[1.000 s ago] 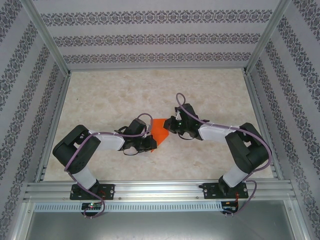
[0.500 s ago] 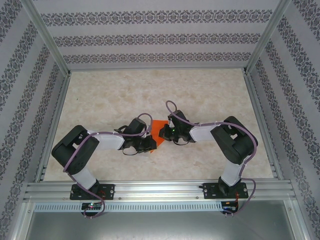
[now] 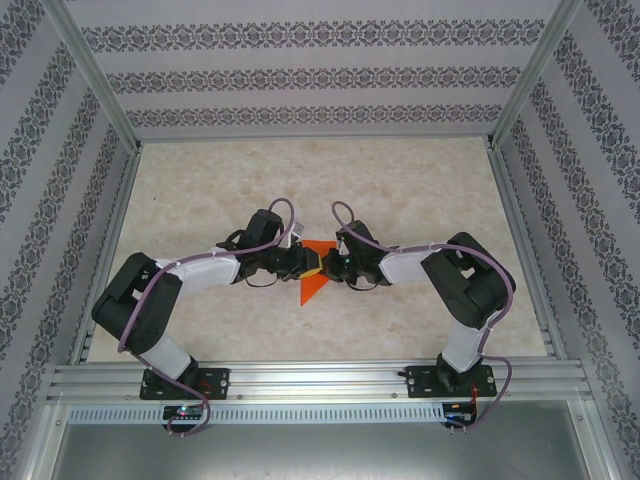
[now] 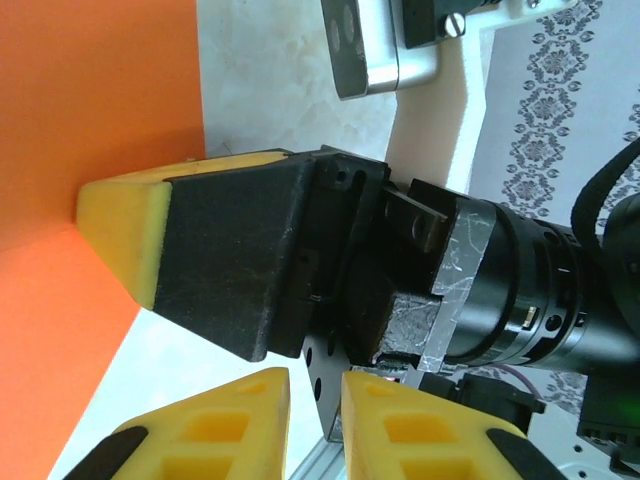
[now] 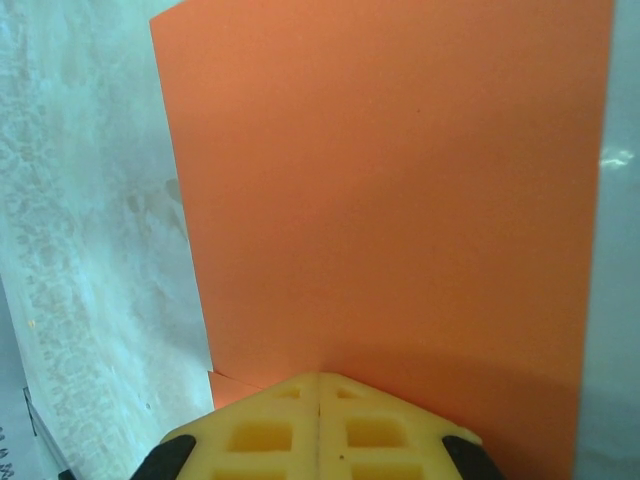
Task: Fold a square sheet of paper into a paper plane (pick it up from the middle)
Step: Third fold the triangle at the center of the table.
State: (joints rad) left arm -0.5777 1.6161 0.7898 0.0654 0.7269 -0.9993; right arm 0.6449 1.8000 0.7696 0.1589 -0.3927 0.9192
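Paper: one orange sheet (image 3: 311, 285), mid-table, maybe folded (hard to tell from above), point toward 6 o'clock.
Right gripper (image 5: 318, 395): one, at the sheet's 3 o'clock, jaws pinched together on its edge.
Left gripper (image 4: 315, 420): one, at 9 o'clock, slim gap between jaws, nothing in it.
Table (image 3: 420, 180): one, marbled.

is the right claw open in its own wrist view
No, the right claw has its two yellow fingertips pressed together with no gap, with the orange paper just ahead of them.
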